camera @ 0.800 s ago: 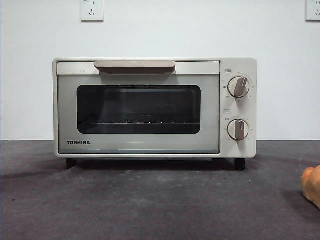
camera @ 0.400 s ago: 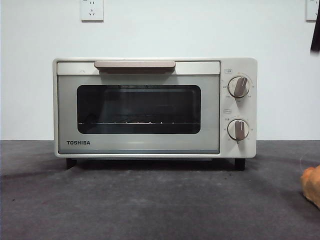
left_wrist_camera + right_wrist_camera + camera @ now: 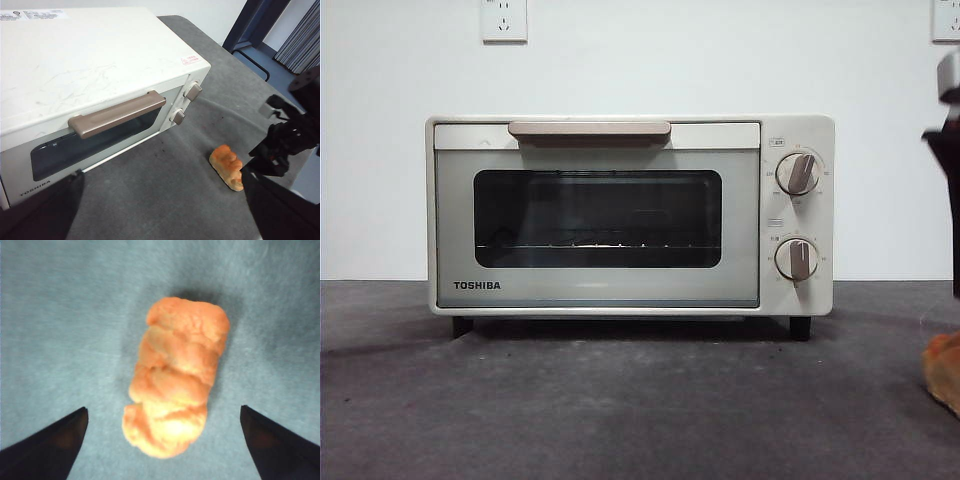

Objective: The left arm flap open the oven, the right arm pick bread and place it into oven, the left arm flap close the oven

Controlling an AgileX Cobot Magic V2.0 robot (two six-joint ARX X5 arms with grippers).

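1. Nearest me, one bread (image 3: 174, 377) lies on the grey table (image 3: 620, 410), about four o'clock from the oven.
2. The right gripper (image 3: 162, 440) hangs over it, jaws spread and empty.
3. The left gripper (image 3: 160, 210) waits with its jaws apart.
4. Farthest, one oven (image 3: 630, 215), two knobs, door shut: nothing done yet.

Oven (image 3: 630, 215): smooth cream-white casing with a satin sheen, its top faintly scuffed in the left wrist view; dark glossy glass window (image 3: 597, 218); matt beige handle (image 3: 589, 130) and knobs (image 3: 797, 173). Bread (image 3: 175, 375): lumpy, twisted golden-orange crust, slightly shiny. Table (image 3: 620, 410): matt grey cloth-like cover, softly napped. Jaws: matt black.
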